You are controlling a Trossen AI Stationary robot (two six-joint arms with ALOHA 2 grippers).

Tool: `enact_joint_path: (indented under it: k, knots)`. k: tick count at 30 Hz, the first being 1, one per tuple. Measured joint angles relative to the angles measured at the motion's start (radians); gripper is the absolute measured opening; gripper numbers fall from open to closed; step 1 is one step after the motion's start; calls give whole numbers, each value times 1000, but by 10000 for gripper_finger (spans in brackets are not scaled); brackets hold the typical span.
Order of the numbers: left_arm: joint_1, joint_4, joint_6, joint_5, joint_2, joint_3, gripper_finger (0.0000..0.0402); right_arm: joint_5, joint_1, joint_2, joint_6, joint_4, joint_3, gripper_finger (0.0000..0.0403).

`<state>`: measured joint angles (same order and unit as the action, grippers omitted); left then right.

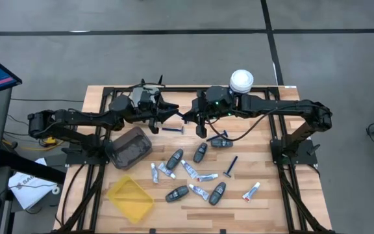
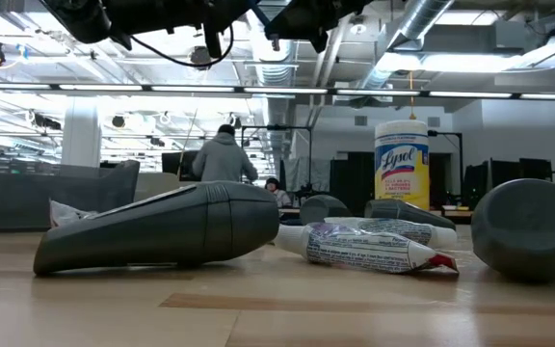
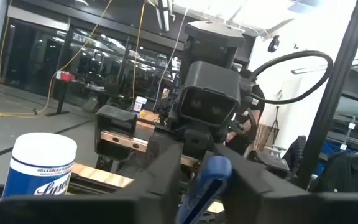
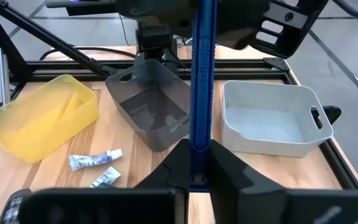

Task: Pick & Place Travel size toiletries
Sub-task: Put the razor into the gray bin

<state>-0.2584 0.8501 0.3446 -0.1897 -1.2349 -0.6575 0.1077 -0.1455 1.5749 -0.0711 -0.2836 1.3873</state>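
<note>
Toiletries point(image 1: 200, 170) right of bins point(image 1: 130, 145) (canister point(image 1: 241, 81) behind)

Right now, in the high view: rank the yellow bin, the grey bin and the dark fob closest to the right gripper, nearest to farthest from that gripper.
From the right gripper, shut on the blue razor:
1. Dark fob, on the table right by it.
2. Grey bin, over on the left arm's side.
3. Yellow bin, left side too, beyond the grey bin.
</note>
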Motion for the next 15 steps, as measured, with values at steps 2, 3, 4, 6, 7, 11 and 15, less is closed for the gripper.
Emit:
enact_joint_path:
  k: [2,3,4,6,7,11,15]
  knots:
    - [0,-4,-10,9,-3,0,38,1,0,0,2,-6,-1,23]
    - [-1,-5,-12,8,-3,0,24,-1,0,0,6,-5,-1,25]
    - [-2,-4,-16,9,-3,0,19,-1,-1,0,5,-4,-1,28]
    - [-1,-4,-18,11,-3,0,19,1,-1,0,3,-3,-1,37]
    - [-1,-5,-15,7,-3,0,21,1,0,0,0,-3,-1,40]
    - [-1,-4,-5,7,-3,0,22,-1,0,0,-4,-1,-1,45]
    - [-4,-5,-8,7,-3,0,20,-18,0,0,-9,0,-1,51]
